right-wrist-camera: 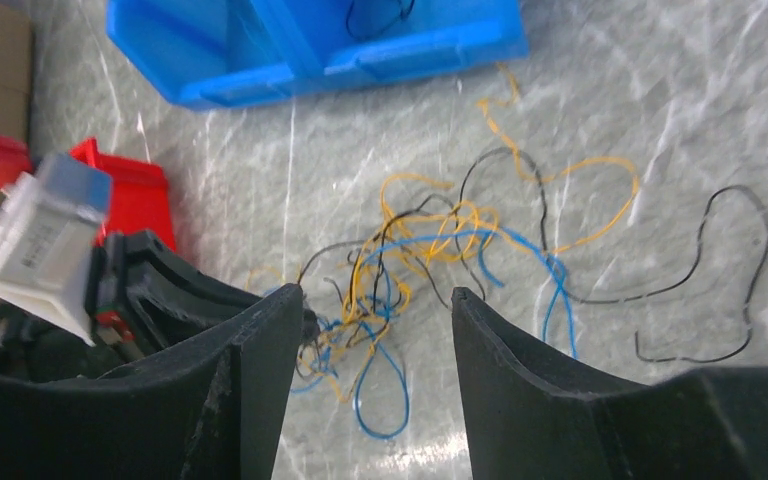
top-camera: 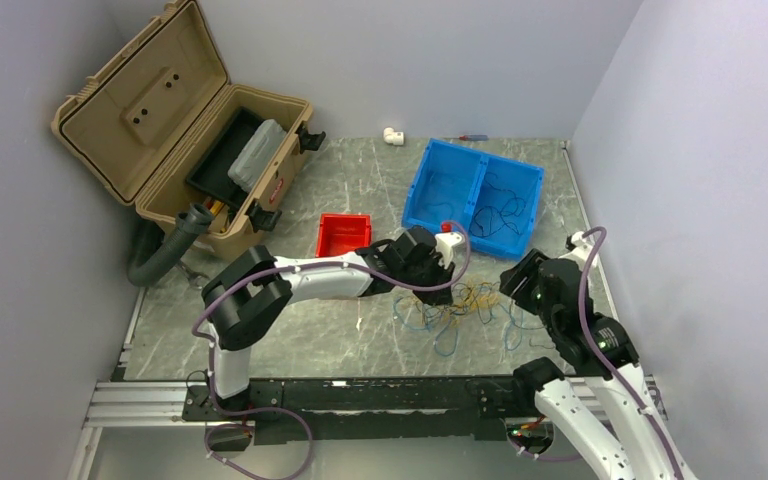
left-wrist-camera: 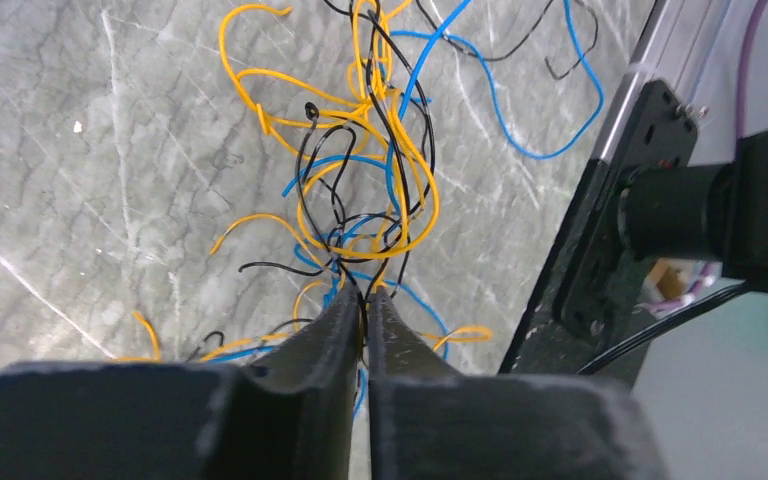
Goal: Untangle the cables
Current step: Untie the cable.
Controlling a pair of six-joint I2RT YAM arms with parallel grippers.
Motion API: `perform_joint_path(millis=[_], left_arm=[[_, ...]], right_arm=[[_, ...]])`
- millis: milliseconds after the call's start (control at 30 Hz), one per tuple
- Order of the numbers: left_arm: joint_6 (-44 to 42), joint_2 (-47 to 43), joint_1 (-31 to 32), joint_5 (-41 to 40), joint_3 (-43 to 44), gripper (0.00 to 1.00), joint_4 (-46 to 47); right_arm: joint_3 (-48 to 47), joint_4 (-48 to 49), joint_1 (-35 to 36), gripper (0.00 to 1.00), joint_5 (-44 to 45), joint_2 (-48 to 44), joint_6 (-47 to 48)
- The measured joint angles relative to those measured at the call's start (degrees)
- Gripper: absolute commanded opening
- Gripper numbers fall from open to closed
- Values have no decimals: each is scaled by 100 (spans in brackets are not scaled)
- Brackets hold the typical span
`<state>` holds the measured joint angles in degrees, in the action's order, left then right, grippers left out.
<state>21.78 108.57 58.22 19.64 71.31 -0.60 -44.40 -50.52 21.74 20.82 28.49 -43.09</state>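
Our left claw (left-wrist-camera: 365, 295) has its two fingers pinched almost together, only a thin slit between them, and black and yellow strands of the cables (left-wrist-camera: 360, 180) run right into the tips, so we read it as gripping them; just ahead of the tips the cables spread as a loose knot of yellow-orange, blue and black loops lying on the grey marbled table (left-wrist-camera: 110, 200); our right claw (right-wrist-camera: 377, 295) stands with its fingers wide apart and nothing between them, above the right side of the same knot; a long black strand trails off to its right; beyond the knot sits the blue bin (right-wrist-camera: 310, 60), a dark wire inside it; to the left of the right claw is the red bin (right-wrist-camera: 130, 190).
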Motion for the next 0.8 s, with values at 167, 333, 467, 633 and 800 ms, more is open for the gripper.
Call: perform_joint_path(millis=[167,333,467,633,800], left_arm=[[-7,-20,0,-68,11,0,55],[-72,-101,0,-186,39,0,-61],[-118,-323,0,-262,39,0,-133],[-116,-616,0,-256,39,0,-129],[-111,-651,0,-254,37,0,-138]], right_arm=[[581,87,0,56,-494,2,-299],[1224,293,0,56,-922,-37,-612],[1681,629,0,56,-1202,-157,-785],[2341,1427,0,55,-1609,-225,-850],[2627,2116,0,55,-1834,83,-833]])
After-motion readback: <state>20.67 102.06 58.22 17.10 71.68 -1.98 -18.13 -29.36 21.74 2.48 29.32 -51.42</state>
